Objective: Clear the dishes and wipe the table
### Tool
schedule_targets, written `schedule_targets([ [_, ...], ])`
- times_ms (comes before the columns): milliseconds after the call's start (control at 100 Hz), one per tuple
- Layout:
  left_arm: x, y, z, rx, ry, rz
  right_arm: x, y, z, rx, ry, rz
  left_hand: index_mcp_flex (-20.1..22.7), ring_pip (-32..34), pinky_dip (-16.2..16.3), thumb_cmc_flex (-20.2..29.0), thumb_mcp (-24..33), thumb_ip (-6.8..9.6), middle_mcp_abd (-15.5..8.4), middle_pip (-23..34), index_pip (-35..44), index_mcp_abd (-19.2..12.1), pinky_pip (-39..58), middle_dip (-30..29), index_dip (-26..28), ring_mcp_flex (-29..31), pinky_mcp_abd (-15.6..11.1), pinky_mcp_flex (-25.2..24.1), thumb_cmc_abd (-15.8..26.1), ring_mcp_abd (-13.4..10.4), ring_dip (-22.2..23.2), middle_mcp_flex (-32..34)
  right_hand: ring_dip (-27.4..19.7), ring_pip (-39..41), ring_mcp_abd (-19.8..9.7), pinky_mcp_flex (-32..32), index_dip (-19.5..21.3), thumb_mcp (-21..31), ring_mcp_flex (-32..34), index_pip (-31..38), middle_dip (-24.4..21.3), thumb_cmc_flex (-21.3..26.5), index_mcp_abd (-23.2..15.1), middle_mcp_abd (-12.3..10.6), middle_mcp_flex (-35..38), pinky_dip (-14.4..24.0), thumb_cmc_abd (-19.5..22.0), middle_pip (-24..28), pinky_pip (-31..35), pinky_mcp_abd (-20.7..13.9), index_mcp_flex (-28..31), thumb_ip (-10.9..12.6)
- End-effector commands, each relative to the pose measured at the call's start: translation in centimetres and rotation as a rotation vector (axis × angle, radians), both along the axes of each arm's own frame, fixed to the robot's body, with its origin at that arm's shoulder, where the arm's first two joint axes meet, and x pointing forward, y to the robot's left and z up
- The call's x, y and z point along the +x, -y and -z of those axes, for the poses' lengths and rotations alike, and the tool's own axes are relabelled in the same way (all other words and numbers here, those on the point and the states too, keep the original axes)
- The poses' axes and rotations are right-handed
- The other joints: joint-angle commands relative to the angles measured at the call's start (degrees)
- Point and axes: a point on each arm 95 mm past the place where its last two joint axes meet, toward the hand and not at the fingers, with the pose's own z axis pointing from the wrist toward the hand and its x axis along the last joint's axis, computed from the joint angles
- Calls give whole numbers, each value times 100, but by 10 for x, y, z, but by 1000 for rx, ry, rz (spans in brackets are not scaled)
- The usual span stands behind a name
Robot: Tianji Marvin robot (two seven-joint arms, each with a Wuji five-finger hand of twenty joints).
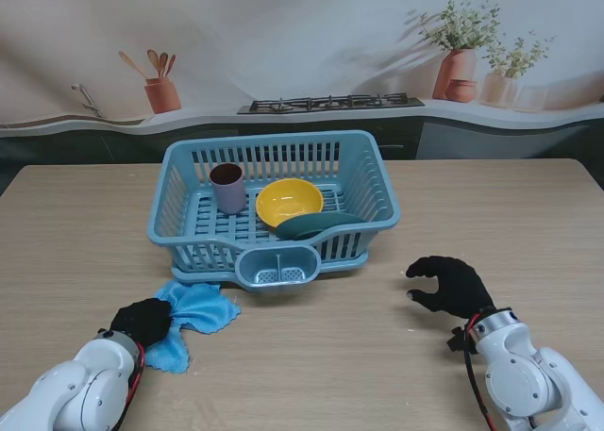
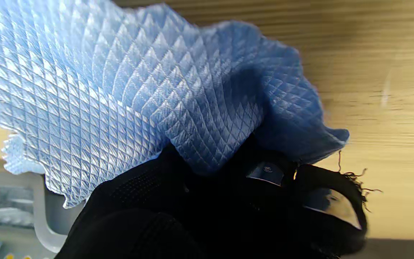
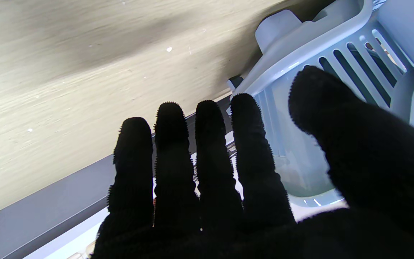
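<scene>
Dishes already cleared, by the look of it: cup, yellow bowl and a dark green plate all inside the blue rack, the plate leaning on the front wall. No dish left on the bare table as far as can be seen. So the step in hand is judged to be the wiping.

Left hand closed on the blue cloth, seen also in the left wrist view, where the quilted fabric bunches over the black fingers. Cloth spread partly on the table, just in front of the rack's left corner, near the small cutlery cup. Whether the cloth lies fully flat under the palm, cannot tell.

Right hand holding nothing, fingers apart and a little curled, resting or hovering to the right of the rack, well apart from the cloth. In the right wrist view the fingers straight and side by side, thumb apart, rack wall beyond them.

Next move probably: press the cloth down and drag it across the open wood, toward the middle and right. Needs a firm hold, so the cloth does not slip out, and a path clear of the rack's front edge. Some small pale specks on the table visible in the right wrist view; too small to name.
</scene>
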Motion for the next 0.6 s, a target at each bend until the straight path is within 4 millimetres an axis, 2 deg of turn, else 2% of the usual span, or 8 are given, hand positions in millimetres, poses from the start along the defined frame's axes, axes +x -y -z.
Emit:
schedule_targets([
  [0,-25,9,39,-9,-177,17,0,0,1,-5,-6,-7,56,242,-74,1103,-257,214,406,17,-197,-1324,1502,-18,-448,94,-506,125,-865,131,39,-114,-4,-19,-74,-81,8,-21,-99,-29,-54,-99,34,-40,-103,-61,-57,-63,36,126,-68,96],
  [360,-16,68,34,-70,-444,102,1,2,2,-6,0,-3,62,239,-74,1082,-208,203,410,5,-191,-1324,1493,-25,-458,95,-502,126,-894,131,45,-100,-2,-15,-73,-83,15,-19,-105,-34,-54,-88,35,-45,-106,-57,-69,-61,42,120,-70,98],
  [590,-16,79,32,-87,-489,110,1,3,3,-7,0,-2,66,239,-74,1063,-191,194,411,6,-198,-1322,1492,-26,-468,95,-504,127,-898,131,46,-96,-3,-17,-74,-86,18,-24,-108,-38,-55,-80,43,-49,-103,-59,-64,-60,38,108,-66,98],
])
